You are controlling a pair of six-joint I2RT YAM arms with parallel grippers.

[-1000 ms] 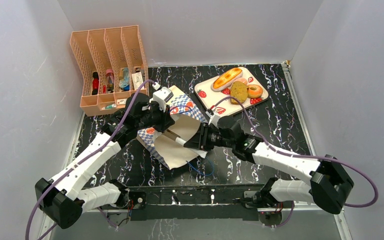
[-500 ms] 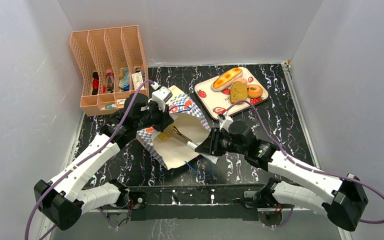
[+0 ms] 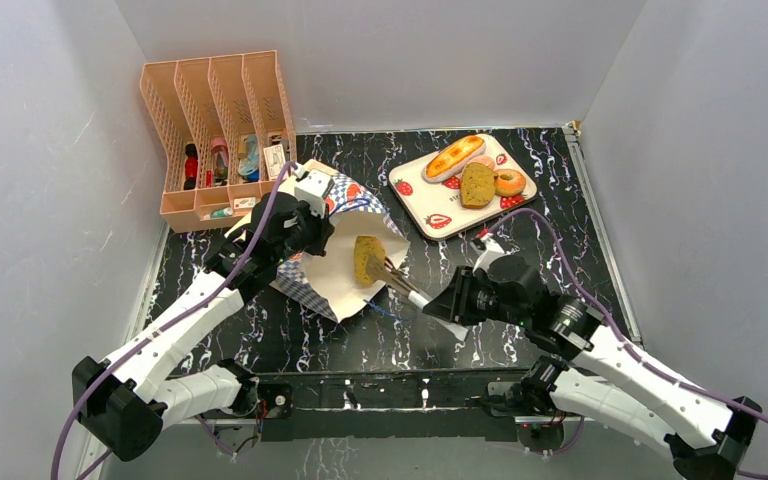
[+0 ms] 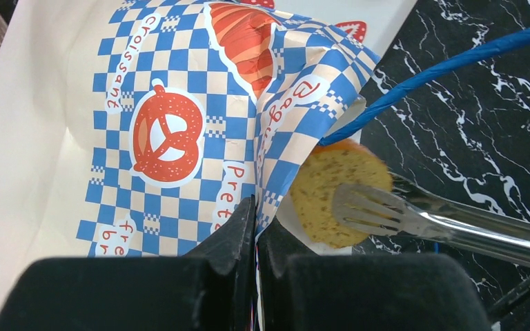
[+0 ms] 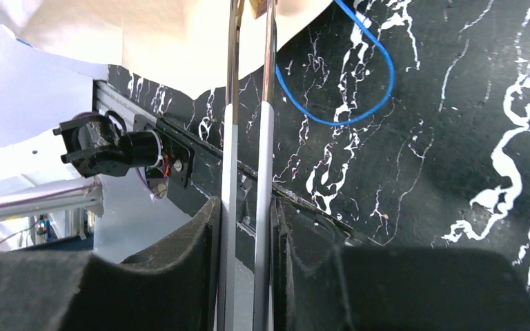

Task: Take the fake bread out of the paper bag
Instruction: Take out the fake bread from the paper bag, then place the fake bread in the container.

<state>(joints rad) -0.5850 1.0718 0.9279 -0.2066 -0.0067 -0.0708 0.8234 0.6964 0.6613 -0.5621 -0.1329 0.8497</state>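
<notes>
The paper bag (image 3: 332, 285) lies on its side, checkered band to the left, white inside facing up. My left gripper (image 3: 305, 240) is shut on the bag's rim (image 4: 255, 214) at its mouth. My right gripper (image 3: 442, 303) is shut on metal tongs (image 3: 400, 282), jaws pressing both arms (image 5: 248, 221). The tongs pinch an oval speckled yellow bread slice (image 3: 366, 258) at the bag's mouth; it also shows in the left wrist view (image 4: 328, 189). The long glazed loaf (image 3: 454, 157), the toast slice (image 3: 476, 184) and the donut (image 3: 510, 182) lie on a strawberry tray (image 3: 430, 215).
A peach file rack (image 3: 218, 130) with small items stands at the back left. The bag's blue cord handle (image 5: 359, 103) loops on the black marbled table in front of the bag. Grey walls close in both sides and the back.
My right arm has drawn back to the right with the tongs, bringing the bread slice from deep in the bag to its mouth. The left gripper and bag rim shifted slightly left.
</notes>
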